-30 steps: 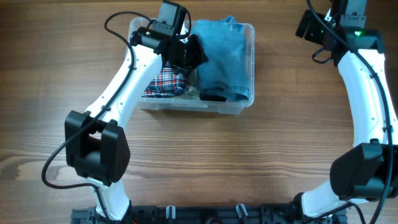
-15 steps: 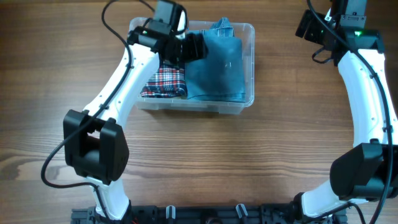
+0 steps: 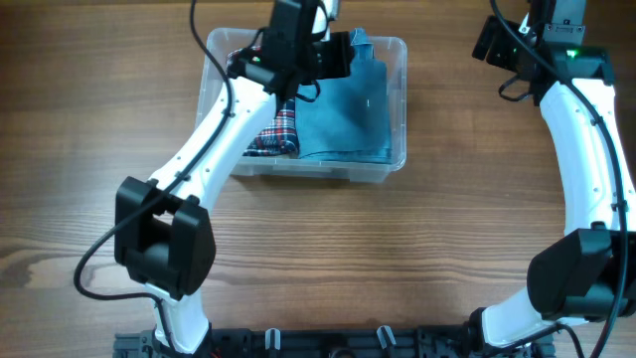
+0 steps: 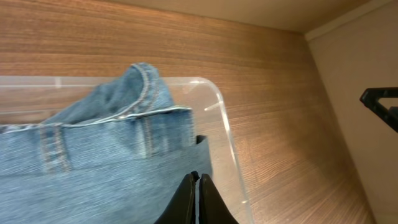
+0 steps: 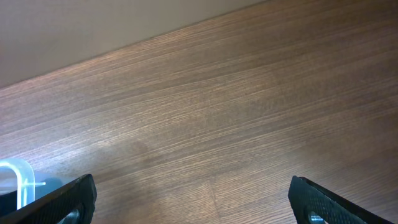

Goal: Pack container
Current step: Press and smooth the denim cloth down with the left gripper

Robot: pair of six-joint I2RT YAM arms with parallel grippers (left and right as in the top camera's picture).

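Note:
The clear container (image 3: pixel 401 99) stands at the back middle of the table. Folded blue jeans (image 3: pixel 348 114) fill its right part, and a plaid garment (image 3: pixel 279 134) lies on its left, partly under my left arm. My left gripper (image 3: pixel 341 56) hovers over the container's back edge, shut and holding nothing. In the left wrist view its tips (image 4: pixel 197 180) meet above the jeans (image 4: pixel 93 143), close to the container's rim (image 4: pixel 221 121). My right gripper (image 3: pixel 495 40) is at the far right back, wide open (image 5: pixel 199 200) over bare wood.
A corner of the container (image 5: pixel 15 177) shows at the left edge of the right wrist view. Wooden table (image 3: pixel 397 249) stretches in front of and to the right of the container. A pale wall (image 4: pixel 360 56) runs behind the table.
My left gripper has let go of the jeans, risen out of the container toward its back edge and shut. The jeans now lie flat. The right arm has not moved.

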